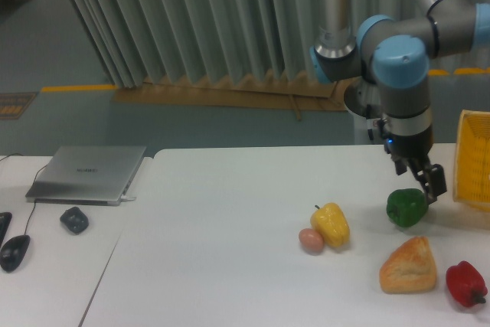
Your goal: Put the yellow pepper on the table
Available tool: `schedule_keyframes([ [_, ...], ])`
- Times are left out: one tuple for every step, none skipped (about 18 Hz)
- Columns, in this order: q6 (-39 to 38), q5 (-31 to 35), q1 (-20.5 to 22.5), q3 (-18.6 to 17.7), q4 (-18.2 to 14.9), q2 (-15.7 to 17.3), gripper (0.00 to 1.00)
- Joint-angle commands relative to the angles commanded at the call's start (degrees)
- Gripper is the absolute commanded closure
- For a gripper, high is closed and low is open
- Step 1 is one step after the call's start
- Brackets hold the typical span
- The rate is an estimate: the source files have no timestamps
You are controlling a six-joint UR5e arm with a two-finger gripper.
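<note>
lying tipped on the table [214, 212] against the egg [311, 240], the yellow pepper [331, 224] is looking light, firm and slippery, best pinched across its body, while the claw [426, 181] is hanging empty above the green pepper [406, 207]

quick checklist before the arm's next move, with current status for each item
1. Yellow pepper on the table: ok, it lies on its side on the white top.
2. Pepper free of the gripper: ok, the gripper is off to the right, above the green pepper.
3. Pepper settled: cannot tell, it leans against the brown egg.
4. Jaws empty: ok, they are open with nothing between them; nothing visibly hangs from them.
5. Clearance from the green pepper: cannot tell, the jaws sit just over its top right edge.
6. Clearance from the yellow basket: ok, a gap shows beside the gripper.
</note>
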Motion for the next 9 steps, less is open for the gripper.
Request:
schedule_keyframes([
  [2.57, -0.09, 1.06, -0.09, -0.71, 0.79, 0.00],
  [3.82, -0.01, 1.94, -0.09, -1.41, 1.23, 0.00],
  [4.18, -0.01, 2.39, -0.09, -1.85, 1.41, 0.00],
  [4.27, 0.08, 2.83, -0.17, -1.86, 1.50, 0.00],
  [4.27, -0.01, 3.44, -0.18, -1.94, 1.67, 0.00],
  [4.36, -0.01, 3.45, -0.35, -1.95, 1.76, 0.00],
  [4.45, -0.01, 3.36, -0.35, -1.95, 1.76, 0.00],
  [4.45, -0.01, 3.36, -0.35, -1.95, 1.76, 0.00],
  [4.45, 0.08, 3.27, -0.53, -1.95, 1.76, 0.00],
])
